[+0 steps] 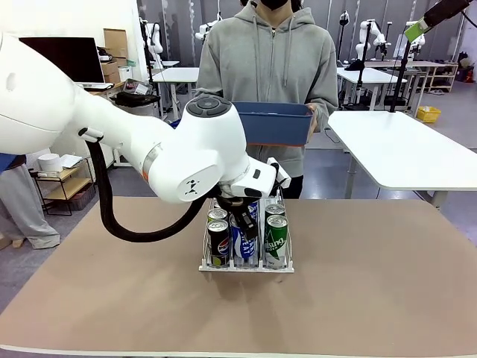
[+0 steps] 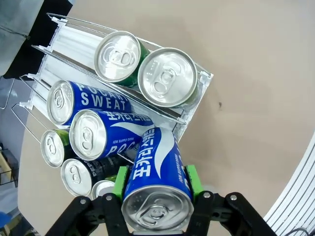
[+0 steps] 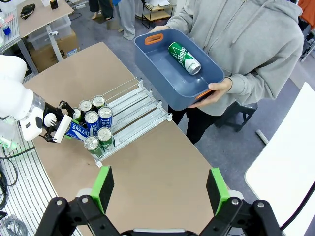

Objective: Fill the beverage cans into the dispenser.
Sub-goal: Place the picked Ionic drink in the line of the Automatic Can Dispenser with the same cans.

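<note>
Left gripper (image 2: 156, 181) is clamped tight on a blue-and-white Pocari Sweat can (image 2: 157, 157), tilted at the robot-side end of the dispenser (image 2: 59, 39), right against the other cans (image 2: 167, 76) packed there. Right gripper (image 3: 160, 189) hangs wide open above the table (image 3: 147, 162). Beyond it, a person holds a blue bin (image 3: 157, 69) with one green can (image 3: 184, 57) inside.

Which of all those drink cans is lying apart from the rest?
The green can on its side in the blue bin the person holds; the others are all at the white wire rack.
</note>
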`<state>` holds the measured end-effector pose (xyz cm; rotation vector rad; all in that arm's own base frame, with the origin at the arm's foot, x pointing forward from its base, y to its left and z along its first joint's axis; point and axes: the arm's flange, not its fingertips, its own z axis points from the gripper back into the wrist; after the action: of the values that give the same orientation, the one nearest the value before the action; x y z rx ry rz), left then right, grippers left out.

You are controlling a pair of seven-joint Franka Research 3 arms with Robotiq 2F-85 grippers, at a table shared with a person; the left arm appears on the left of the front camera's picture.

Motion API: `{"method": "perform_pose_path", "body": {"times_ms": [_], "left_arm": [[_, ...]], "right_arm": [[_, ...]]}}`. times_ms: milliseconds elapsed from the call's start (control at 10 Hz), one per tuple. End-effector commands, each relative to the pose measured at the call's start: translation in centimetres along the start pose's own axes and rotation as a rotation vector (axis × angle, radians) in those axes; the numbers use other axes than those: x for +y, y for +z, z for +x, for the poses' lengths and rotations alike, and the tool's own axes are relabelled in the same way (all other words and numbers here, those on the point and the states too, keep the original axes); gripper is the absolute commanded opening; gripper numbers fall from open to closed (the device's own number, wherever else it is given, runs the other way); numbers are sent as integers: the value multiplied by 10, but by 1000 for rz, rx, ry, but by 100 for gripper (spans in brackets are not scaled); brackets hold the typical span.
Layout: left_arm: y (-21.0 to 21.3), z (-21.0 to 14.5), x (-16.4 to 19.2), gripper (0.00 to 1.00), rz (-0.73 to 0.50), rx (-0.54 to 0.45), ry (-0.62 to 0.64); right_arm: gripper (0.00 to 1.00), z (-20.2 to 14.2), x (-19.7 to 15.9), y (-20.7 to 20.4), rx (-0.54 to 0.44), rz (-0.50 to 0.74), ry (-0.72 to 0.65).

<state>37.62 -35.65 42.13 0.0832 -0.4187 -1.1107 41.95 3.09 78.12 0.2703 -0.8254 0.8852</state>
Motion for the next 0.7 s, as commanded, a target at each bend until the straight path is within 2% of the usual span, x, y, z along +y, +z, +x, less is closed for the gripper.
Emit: {"method": "perform_pose_path", "body": {"times_ms": [0, 300, 600], "left_arm": [[-13, 8, 21, 57, 101, -1, 20], [-20, 17, 28, 57, 126, 11, 39], [-19, 23, 33, 57, 98, -1, 44]], "right_arm": [[100, 0, 1, 0, 0, 1, -1], [100, 0, 1, 0, 0, 1, -1], [100, 0, 1, 0, 0, 1, -1]]}}
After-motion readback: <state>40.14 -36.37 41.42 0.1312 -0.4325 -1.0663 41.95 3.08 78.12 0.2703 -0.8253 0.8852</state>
